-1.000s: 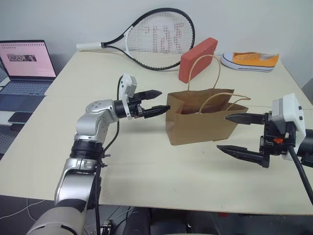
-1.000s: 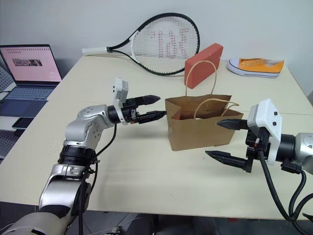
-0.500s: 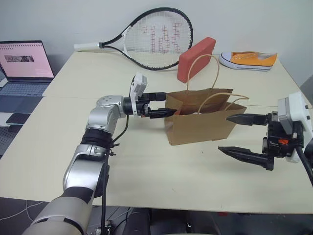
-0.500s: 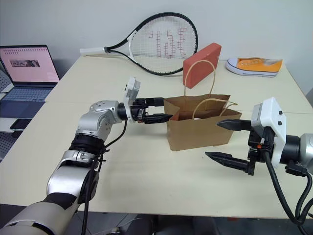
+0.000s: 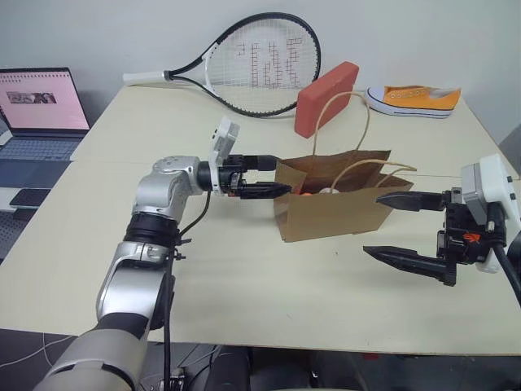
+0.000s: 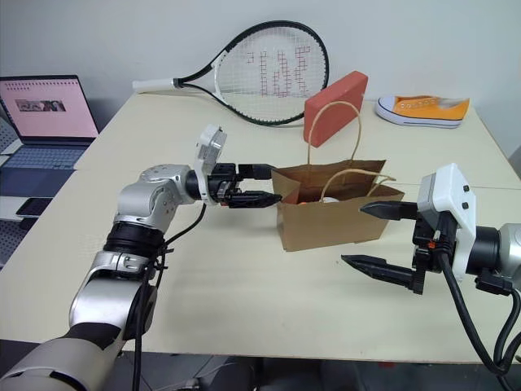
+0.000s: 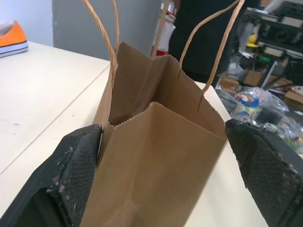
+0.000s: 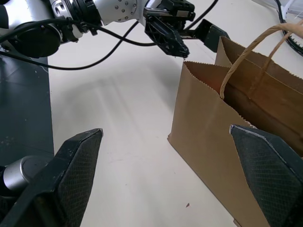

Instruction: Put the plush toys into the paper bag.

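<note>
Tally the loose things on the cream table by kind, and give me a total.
Black-and-white tennis racket: 1
Red rectangular block: 1
Orange-and-white canvas sneaker: 1
Brown kraft paper bag: 1
Total: 4, leaving out whatever lies inside the bag, which is mostly hidden.

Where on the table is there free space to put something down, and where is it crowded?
The near table in front of the paper bag, between the two arms, is bare. So is the left side behind the left pincer, up to the racket. The far right is crowded: red block, shoe, bag handles.
</note>
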